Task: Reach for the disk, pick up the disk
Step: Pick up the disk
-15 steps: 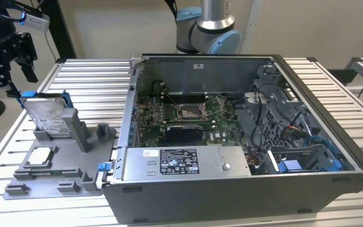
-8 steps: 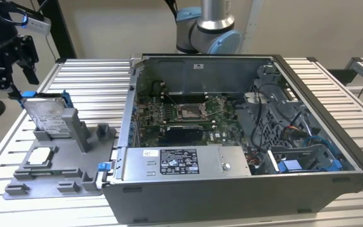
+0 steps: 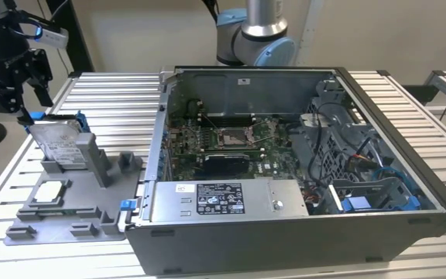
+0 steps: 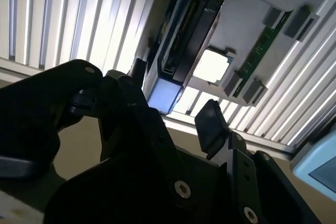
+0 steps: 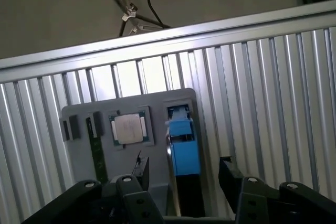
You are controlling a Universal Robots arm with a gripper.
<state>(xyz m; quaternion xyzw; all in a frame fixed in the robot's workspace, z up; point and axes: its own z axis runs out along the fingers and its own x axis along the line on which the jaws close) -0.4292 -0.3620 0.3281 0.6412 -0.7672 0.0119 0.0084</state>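
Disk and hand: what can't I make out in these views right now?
- Exterior view: the lower edge of the disk is hidden in a slot of the grey fixture.
- Exterior view: the hand overlaps the disk's top corner, so whether they touch cannot be told.
- Both wrist views: the disk is edge-on, so its label face is hidden.
- First wrist view: the hand's body is cut off by the picture's edge.

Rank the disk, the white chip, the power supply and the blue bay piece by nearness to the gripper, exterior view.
1. disk, right below the gripper.
2. chip, flat on the tray.
3. power supply, at the case's front.
4. bay piece, at the exterior view's right.
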